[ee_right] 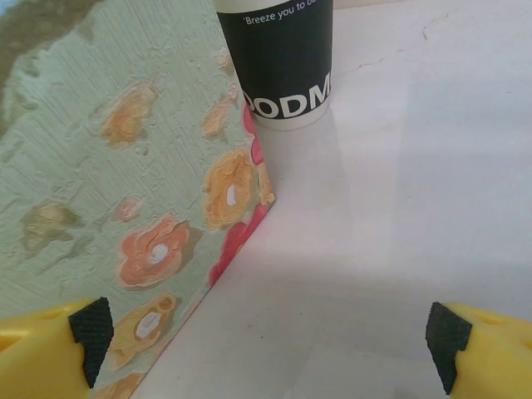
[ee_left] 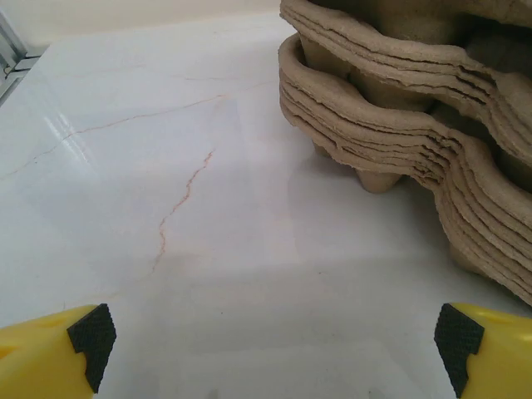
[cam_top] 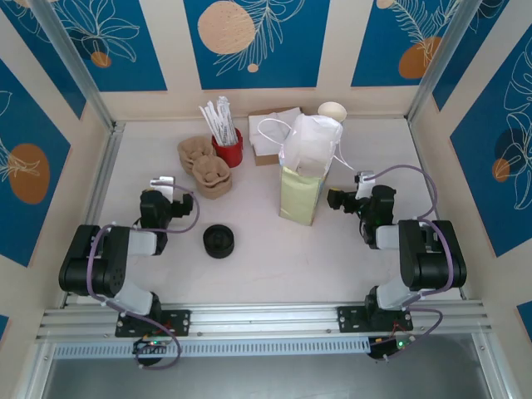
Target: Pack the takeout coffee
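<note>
My left gripper [ee_left: 274, 345] is spread wide with nothing between its jaws, and its black pads [ee_left: 90, 337] sit at either side of bare table. Ahead and to the right rises the stack of pulp cup carriers [ee_left: 399, 125], with its wavy edge near my right-hand finger. Straight ahead and to the left the tabletop lies open up to the side wall.

My right gripper [ee_right: 270, 341] is spread just as wide and is also empty. The flowered paper bag [ee_right: 100, 166] stands upright close on its left, with one corner edge facing me. A black printed cup [ee_right: 287, 58] stands beyond that corner. To the right of the bag the table is free.

The takeout coffee [cam_top: 219, 241] sits on the table to the right of my left gripper, nearer the front than the carriers. It is well apart from the paper bag, with open table between them. From above I see its round black lid, but its side looks dark and I cannot tell the colour.

Both arms are folded low, with elbows out toward the side walls and wrists turned in. The grippers point at the far wall, the left near the carriers and the right beside the bag.

The table [ee_left: 166, 249] is white and glossy like stone, with faint reddish veins. At the back a red holder [cam_top: 228, 151] carries white sticks, either straws or stirrers. The white inside of the paper bag shows at its open top. The walls are cream with blue panels, white leaf drawings and orange discs. An aluminium rail [cam_top: 266, 314] runs along the near edge under my bases.
</note>
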